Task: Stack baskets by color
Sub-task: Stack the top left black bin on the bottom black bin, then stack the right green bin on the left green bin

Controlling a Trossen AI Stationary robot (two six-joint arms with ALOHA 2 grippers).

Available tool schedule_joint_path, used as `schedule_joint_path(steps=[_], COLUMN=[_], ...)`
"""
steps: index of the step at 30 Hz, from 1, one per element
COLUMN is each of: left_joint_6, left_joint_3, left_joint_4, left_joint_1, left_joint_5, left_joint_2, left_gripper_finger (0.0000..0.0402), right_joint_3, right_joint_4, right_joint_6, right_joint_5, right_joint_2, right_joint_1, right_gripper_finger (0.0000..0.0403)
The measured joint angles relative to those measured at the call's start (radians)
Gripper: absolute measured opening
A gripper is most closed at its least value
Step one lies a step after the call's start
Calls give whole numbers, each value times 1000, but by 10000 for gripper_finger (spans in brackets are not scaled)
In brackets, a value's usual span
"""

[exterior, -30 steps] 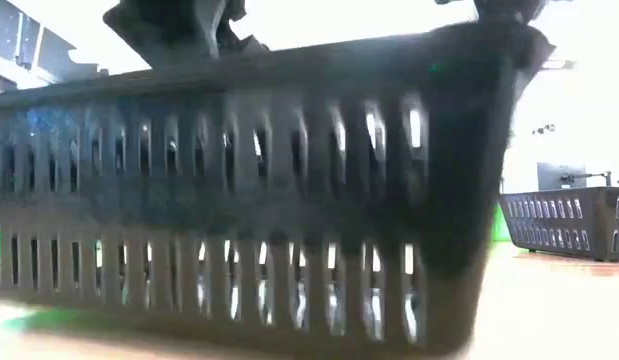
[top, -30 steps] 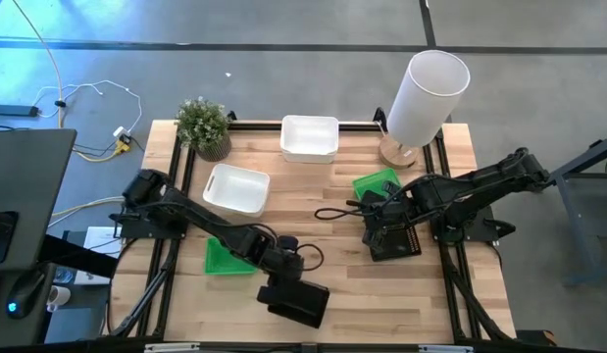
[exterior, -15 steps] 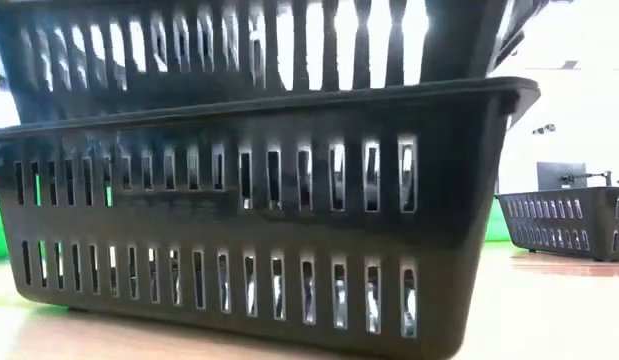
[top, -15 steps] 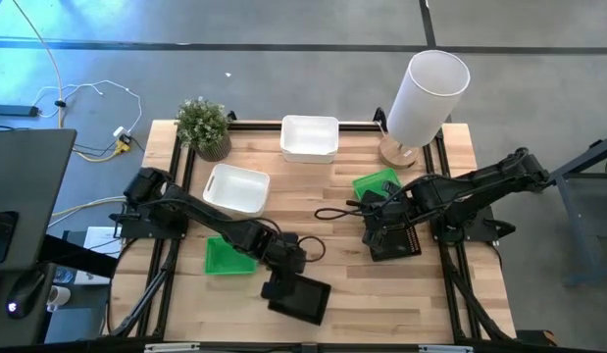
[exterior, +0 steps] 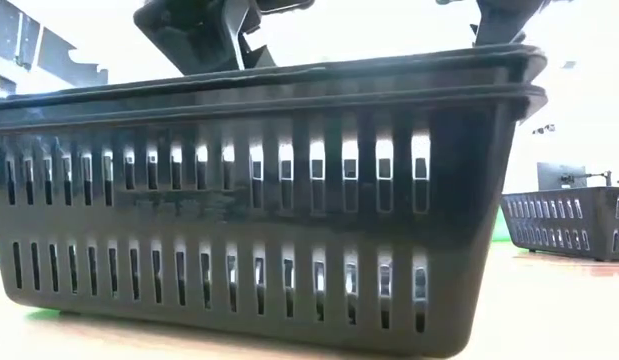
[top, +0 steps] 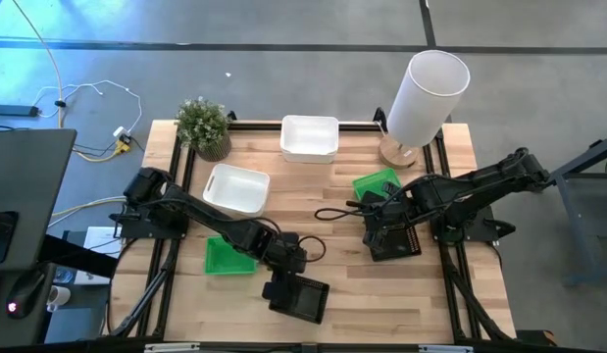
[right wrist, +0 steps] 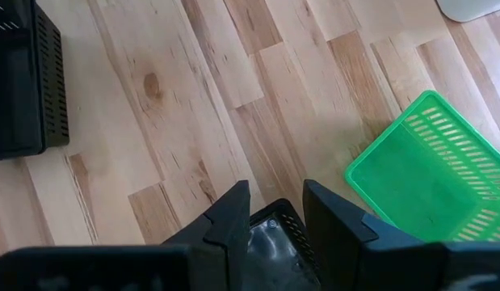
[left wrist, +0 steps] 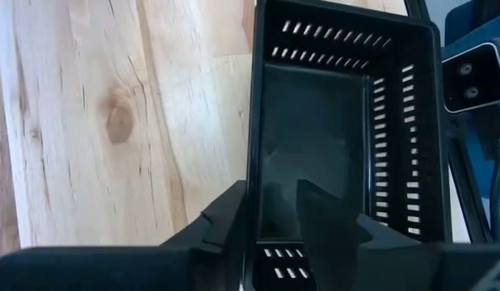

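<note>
Two black baskets [top: 305, 300] sit nested near the table's front edge, the upper rim [exterior: 289, 68] just above the lower rim [exterior: 289, 98]. My left gripper [left wrist: 274, 218] is open at their back long side, one finger inside the wall and one outside. My right gripper [right wrist: 275, 214] hovers open above a third black basket [top: 399, 243], which rests on the table at the right. Green baskets lie at the right [top: 377, 183] and the left [top: 225, 257]. Two white baskets [top: 236, 188] [top: 309, 137] rest farther back. My left gripper straddles the top basket's long wall [left wrist: 254, 202], slanting down from above. The inner finger [left wrist: 322, 214] stands off the wall. I cannot tell whether the outer finger [left wrist: 229, 222] touches it. The basket sits level in the lower one, which rests on the table.
A potted plant [top: 203, 126] stands at the far left corner and a tall white cylinder [top: 426, 93] at the far right. Bare wood lies between the two arms and along the front right. A black frame runs along the table's edges.
Half a second ago the upper black basket hung above the lower one. It has since come down and sits nested inside it, rims almost together. The stack has turned slightly on the table. My right arm has kept still.
</note>
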Motion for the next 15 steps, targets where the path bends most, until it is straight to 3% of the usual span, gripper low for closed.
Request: schedule_joint_path(steps=[5, 15], left_joint_6=[0, 53], left_joint_3=[0, 0], left_joint_4=[-11, -56], left_joint_1=[9, 9], left_joint_5=[17, 1], left_joint_2=[-5, -108], left_gripper_finger=[121, 118], right_joint_3=[0, 0], right_joint_4=[0, -66], right_joint_6=[-1, -93], right_joint_5=[0, 1], right_joint_2=[0, 0], right_joint_1=[0, 0], right_gripper_finger=[103, 103])
